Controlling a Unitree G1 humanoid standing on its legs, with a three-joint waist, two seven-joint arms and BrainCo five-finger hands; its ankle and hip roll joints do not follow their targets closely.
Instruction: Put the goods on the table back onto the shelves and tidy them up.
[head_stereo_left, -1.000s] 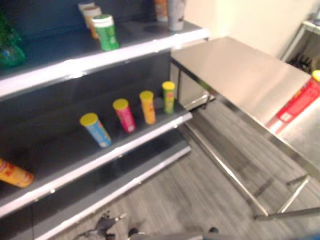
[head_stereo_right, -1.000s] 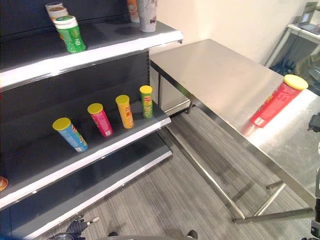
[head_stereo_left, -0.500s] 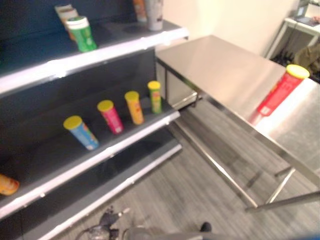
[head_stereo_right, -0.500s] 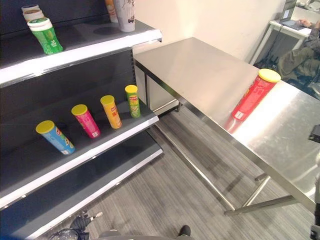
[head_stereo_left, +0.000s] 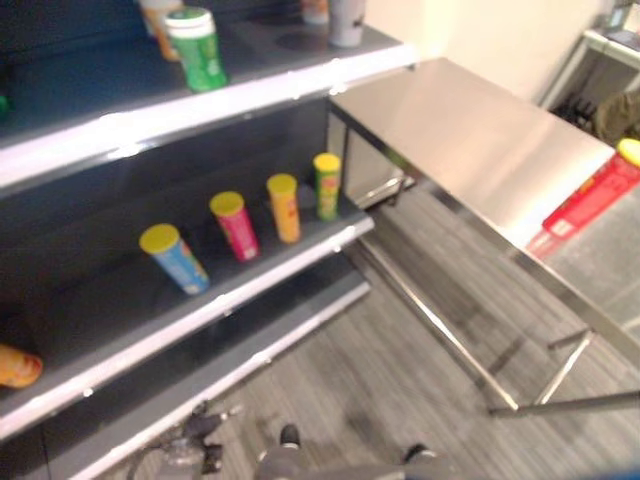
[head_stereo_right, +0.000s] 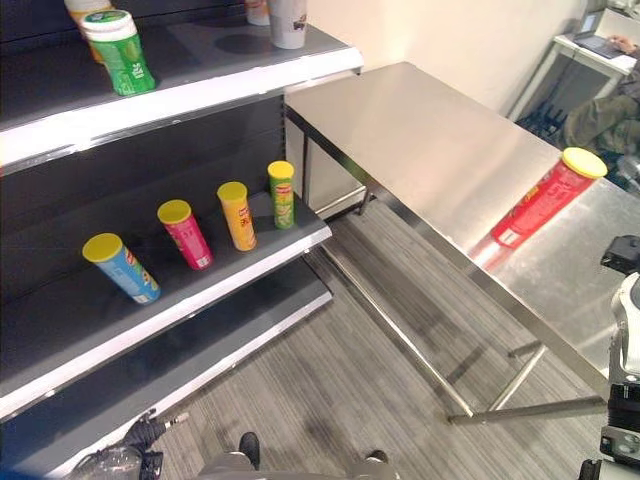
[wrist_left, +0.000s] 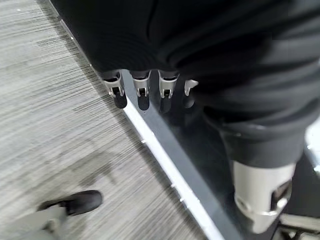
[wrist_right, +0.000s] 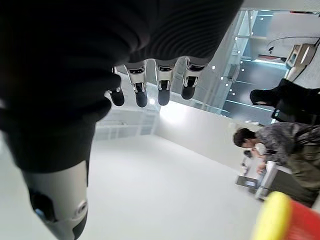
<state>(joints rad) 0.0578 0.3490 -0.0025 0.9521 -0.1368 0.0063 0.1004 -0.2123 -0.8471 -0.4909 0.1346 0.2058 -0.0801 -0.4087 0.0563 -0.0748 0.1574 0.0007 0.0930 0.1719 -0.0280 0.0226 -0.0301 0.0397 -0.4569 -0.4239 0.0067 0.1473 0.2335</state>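
A tall red can with a yellow lid (head_stereo_right: 545, 198) stands on the steel table (head_stereo_right: 430, 140) near its right end. It also shows close by my right hand (wrist_right: 163, 85) as the red can (wrist_right: 285, 220). That hand's fingers point upward and hold nothing. On the middle shelf (head_stereo_right: 230, 275) stand a blue can (head_stereo_right: 120, 268), a pink can (head_stereo_right: 185, 233), an orange can (head_stereo_right: 237, 215) and a green can (head_stereo_right: 282, 194), all with yellow lids. My left hand (wrist_left: 141, 90) hangs open over the floor by the lowest shelf edge.
The top shelf (head_stereo_right: 200, 88) holds a green can (head_stereo_right: 120, 52) and a pale cup (head_stereo_right: 288, 15). An orange can (head_stereo_left: 15, 365) stands at the far left of the middle shelf. A person (head_stereo_right: 605, 110) sits at a desk behind the table. Grey floor lies between shelf and table.
The camera has swung, so the whole picture has shifted. The cans on the shelves and the red can on the table stand where they were.
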